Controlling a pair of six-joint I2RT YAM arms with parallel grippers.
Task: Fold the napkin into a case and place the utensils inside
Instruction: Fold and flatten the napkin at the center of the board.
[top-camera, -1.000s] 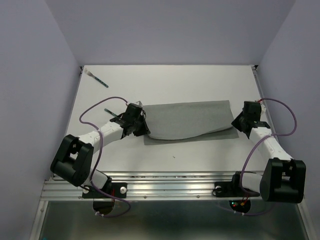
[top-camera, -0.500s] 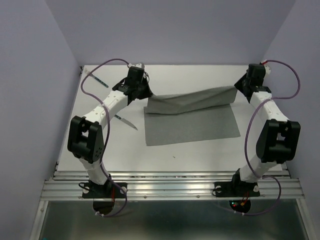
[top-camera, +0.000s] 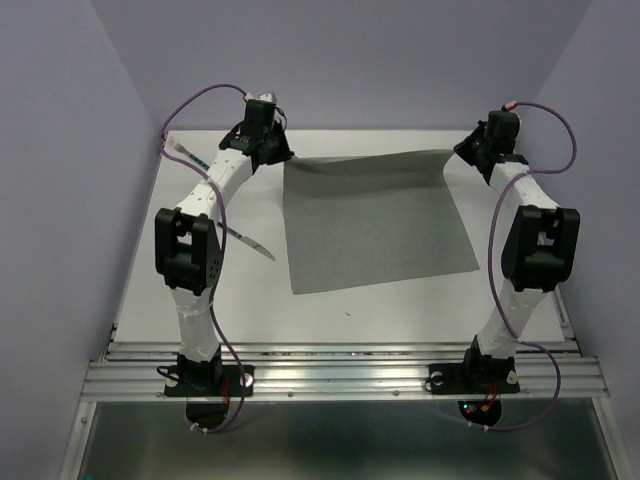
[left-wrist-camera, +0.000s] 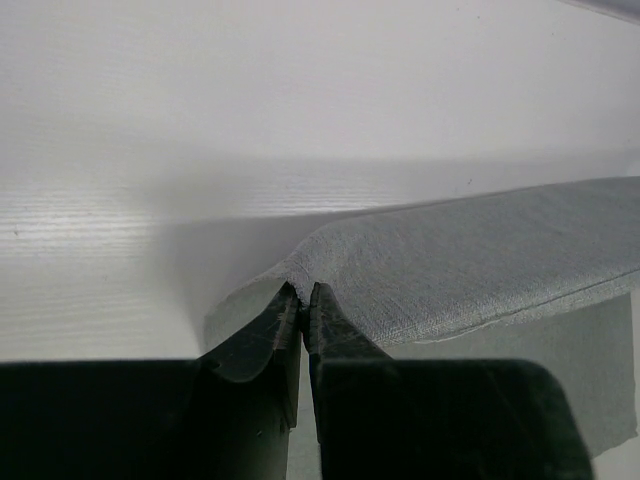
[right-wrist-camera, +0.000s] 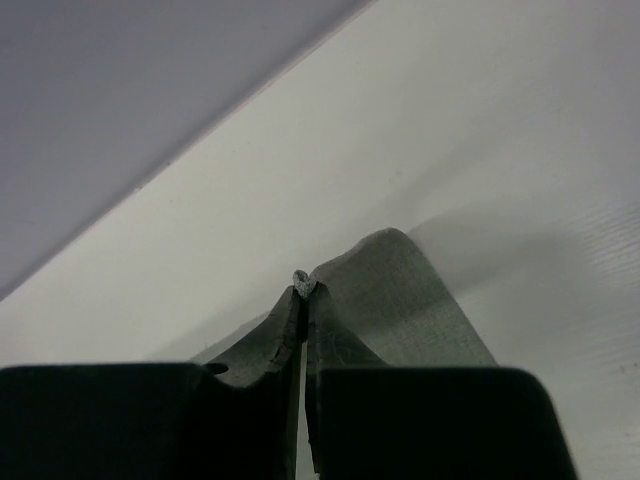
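The grey napkin (top-camera: 375, 218) lies spread as one wide sheet in the middle of the table. My left gripper (top-camera: 281, 158) is shut on its far left corner, which shows as pinched cloth (left-wrist-camera: 470, 260) between the left gripper's (left-wrist-camera: 303, 292) jaws. My right gripper (top-camera: 455, 153) is shut on the far right corner, and a nub of napkin (right-wrist-camera: 400, 300) pokes out of the right gripper (right-wrist-camera: 303, 288). Two teal-handled utensils lie left of the cloth: a knife (top-camera: 247, 240) beside its left edge and another utensil (top-camera: 190, 153) at the far left corner. The case is not folded yet.
The white table (top-camera: 400, 310) is walled by lilac panels at the back and sides. Both arms stretch far across it, cables looping above them. A metal rail (top-camera: 340, 372) runs along the near edge.
Both arms swung from the near side to the far edge, carrying the napkin's folded-over edge with them. The cloth went from a narrow folded strip to a wide flat sheet.
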